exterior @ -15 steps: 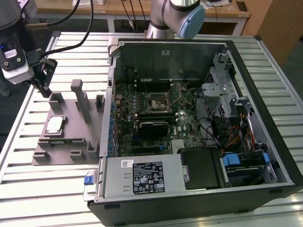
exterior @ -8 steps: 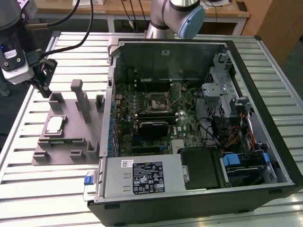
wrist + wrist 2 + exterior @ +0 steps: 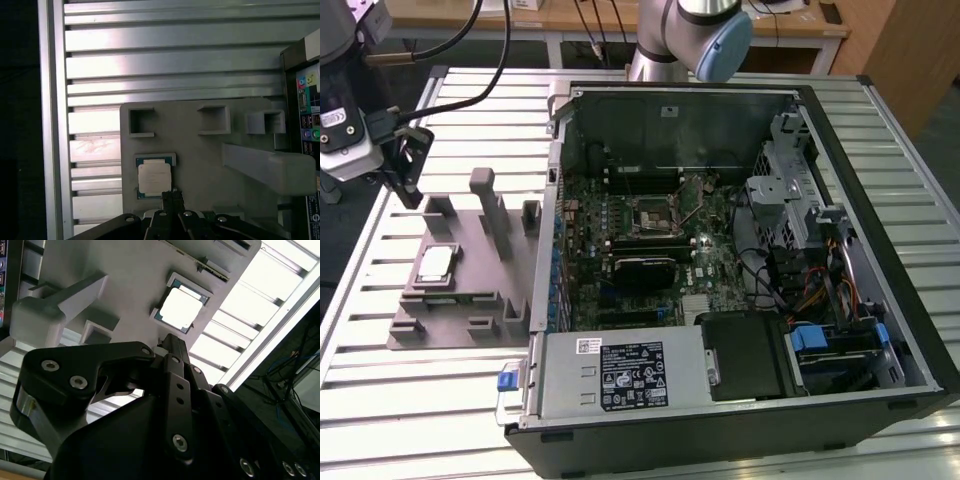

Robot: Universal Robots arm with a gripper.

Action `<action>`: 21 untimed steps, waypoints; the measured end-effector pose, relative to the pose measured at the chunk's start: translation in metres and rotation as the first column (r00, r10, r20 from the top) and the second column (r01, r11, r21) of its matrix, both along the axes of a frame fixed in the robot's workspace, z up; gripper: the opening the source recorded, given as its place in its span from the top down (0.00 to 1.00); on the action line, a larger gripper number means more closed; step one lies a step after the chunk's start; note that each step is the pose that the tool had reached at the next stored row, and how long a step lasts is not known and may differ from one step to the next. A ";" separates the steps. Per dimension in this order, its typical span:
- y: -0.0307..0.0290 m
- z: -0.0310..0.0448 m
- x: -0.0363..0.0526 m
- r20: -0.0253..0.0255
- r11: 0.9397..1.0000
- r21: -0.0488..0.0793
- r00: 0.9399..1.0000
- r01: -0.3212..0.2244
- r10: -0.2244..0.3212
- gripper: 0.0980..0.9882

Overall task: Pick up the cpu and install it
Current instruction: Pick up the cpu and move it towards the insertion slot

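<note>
The cpu point(image 3: 435, 264) is a small square chip with a silvery top. It lies flat in a recess of a grey holder plate point(image 3: 470, 285) at the exterior view's left, beside the open computer case. My gripper point(image 3: 408, 195) hangs above the plate, a little behind the cpu, shut and holding nothing. In both wrist views the cpu point(image 3: 154, 178) point(image 3: 181, 309) sits just off the closed fingertips point(image 3: 172, 195) point(image 3: 170, 340), with a gap between them. The black socket frame point(image 3: 653, 216) on the motherboard stands in the middle of the case.
The open computer case point(image 3: 880, 200) fills the exterior view's right, holding the motherboard, cables and a drive cage. Grey posts point(image 3: 488, 205) rise from the holder plate between the cpu and the case wall. The slatted metal table point(image 3: 380, 400) has an edge at the left.
</note>
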State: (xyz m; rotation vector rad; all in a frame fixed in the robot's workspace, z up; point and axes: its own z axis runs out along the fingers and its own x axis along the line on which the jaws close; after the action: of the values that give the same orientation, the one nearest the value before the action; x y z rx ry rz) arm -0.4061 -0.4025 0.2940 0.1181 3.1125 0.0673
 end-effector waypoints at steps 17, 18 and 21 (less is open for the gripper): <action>-0.0001 -0.0190 -0.0069 0.000 1.000 0.000 1.000 0.000 0.000 0.99; -0.0001 -0.0201 -0.0070 0.000 1.000 0.000 1.000 0.000 0.000 0.99; -0.0001 -0.0232 -0.0074 0.000 1.000 0.000 1.000 0.000 0.000 0.99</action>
State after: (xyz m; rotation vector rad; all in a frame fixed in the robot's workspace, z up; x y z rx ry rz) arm -0.4135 -0.4027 0.2708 0.1180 3.1124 0.0673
